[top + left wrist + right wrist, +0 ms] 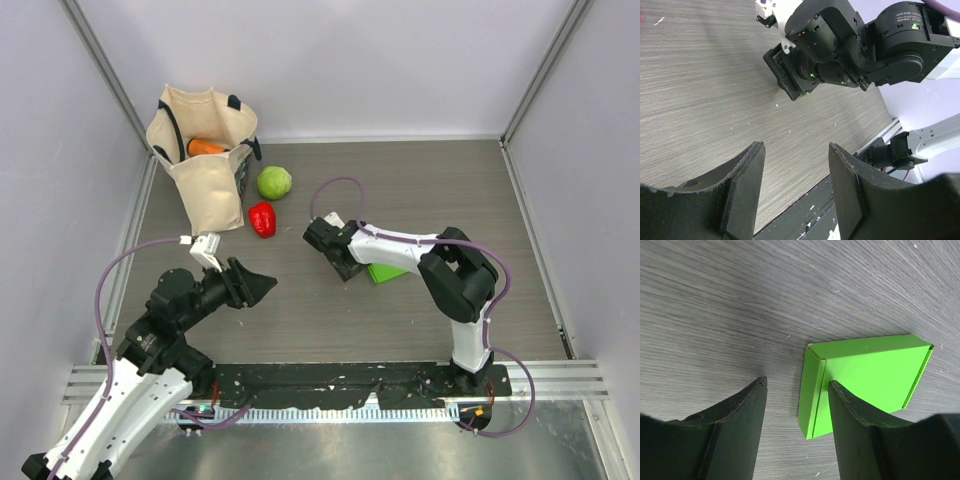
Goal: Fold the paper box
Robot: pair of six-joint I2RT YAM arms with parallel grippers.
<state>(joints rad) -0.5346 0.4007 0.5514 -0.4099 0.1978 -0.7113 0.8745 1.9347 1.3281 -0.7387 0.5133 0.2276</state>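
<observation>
The paper box (385, 272) lies on the grey table near the middle, mostly hidden under the right arm in the top view. In the right wrist view it is a bright green flat box (870, 370) with its lid closed. My right gripper (797, 381) is open above its left wall: one finger (852, 410) is over the top of the box, the other (740, 415) over bare table, and the wall stands between them. My left gripper (262, 283) hovers open over the table to the left, with nothing between its fingers (747, 175).
A cream cloth bag (205, 160) holding an orange carrot (205, 147) stands at the back left. A round pale-green vegetable (274, 182) and a red pepper (262, 218) lie beside it. The right arm's wrist (840, 45) fills the top of the left wrist view.
</observation>
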